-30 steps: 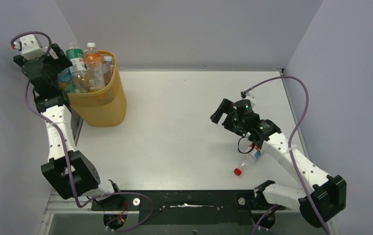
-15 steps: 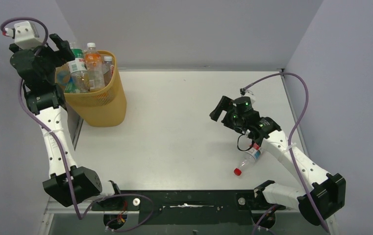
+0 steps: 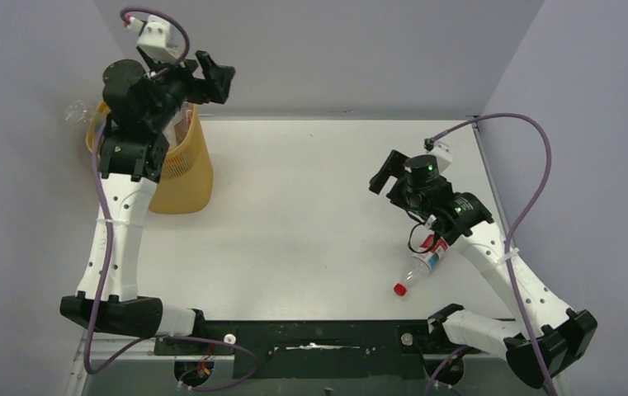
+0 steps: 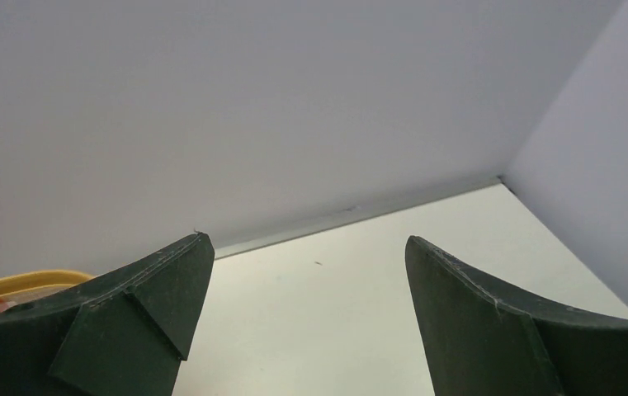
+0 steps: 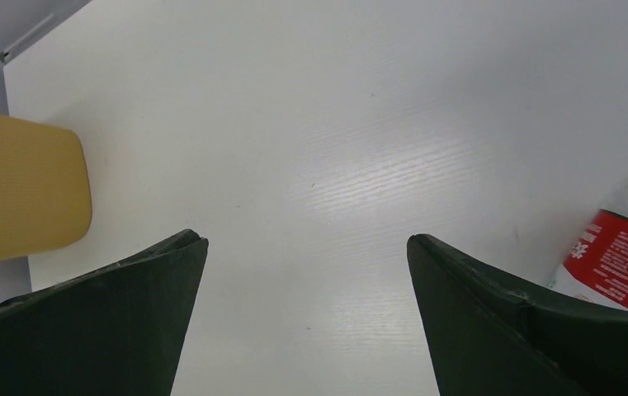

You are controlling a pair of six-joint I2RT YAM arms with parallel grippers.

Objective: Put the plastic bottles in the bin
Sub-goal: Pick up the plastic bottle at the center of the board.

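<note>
One plastic bottle [image 3: 422,264], clear with a red label and red cap, lies on the table just under my right forearm. It shows at the right edge of the right wrist view, bottle [image 5: 617,254]. My right gripper [image 3: 382,172] hovers open up-left of it, nothing between its fingers [image 5: 306,239]. The yellow-orange bin [image 3: 185,172] stands at the back left, bin [image 5: 21,186]. My left gripper [image 3: 218,74] is raised above the bin's right side, open and empty [image 4: 306,239], facing the back wall. My left arm hides most of the bin's contents; a clear bottle [image 3: 75,110] pokes out at its left rim.
Grey walls close the table on the left, back and right. The bin's rim [image 4: 36,283] shows at the lower left of the left wrist view. A black rail [image 3: 310,338] with both arm bases runs along the near edge.
My left arm has swung up and to the right, from the bin's left side to above it, now covering the bottles inside. The right gripper has shifted slightly right. Both stay open.
</note>
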